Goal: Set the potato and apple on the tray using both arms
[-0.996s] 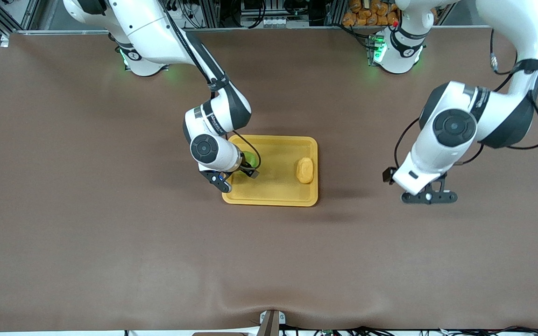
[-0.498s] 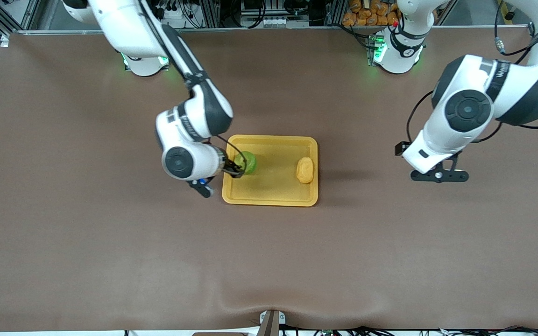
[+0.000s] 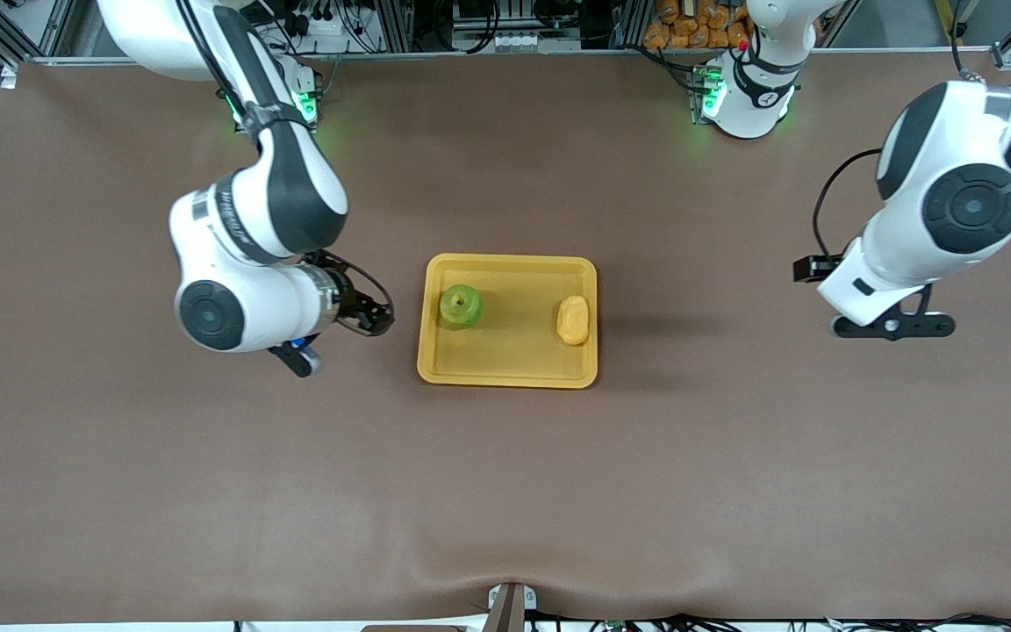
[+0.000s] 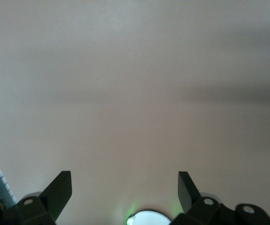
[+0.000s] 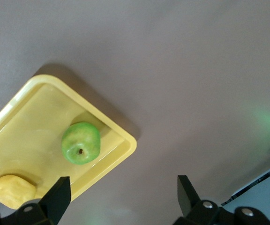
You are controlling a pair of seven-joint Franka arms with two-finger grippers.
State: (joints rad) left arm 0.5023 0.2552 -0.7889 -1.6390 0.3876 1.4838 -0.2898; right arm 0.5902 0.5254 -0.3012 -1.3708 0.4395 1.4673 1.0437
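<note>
A brown cloth covers the table (image 3: 505, 491), wrinkled along its edge nearest the front camera, with metal framing, cables (image 3: 505, 26) and a heap of orange objects (image 3: 694, 22) lining its farthest edge.

The left gripper (image 4: 124, 187), black with two flat angular fingers (image 4: 60, 188), holds its jaws wide apart above a plain brown table surface (image 4: 135, 84). Between the jaws there is only this bare brown cloth. Just below the gap between the fingers, a small rounded white part with a green glow (image 4: 146, 218) shows at the picture's edge.
</note>
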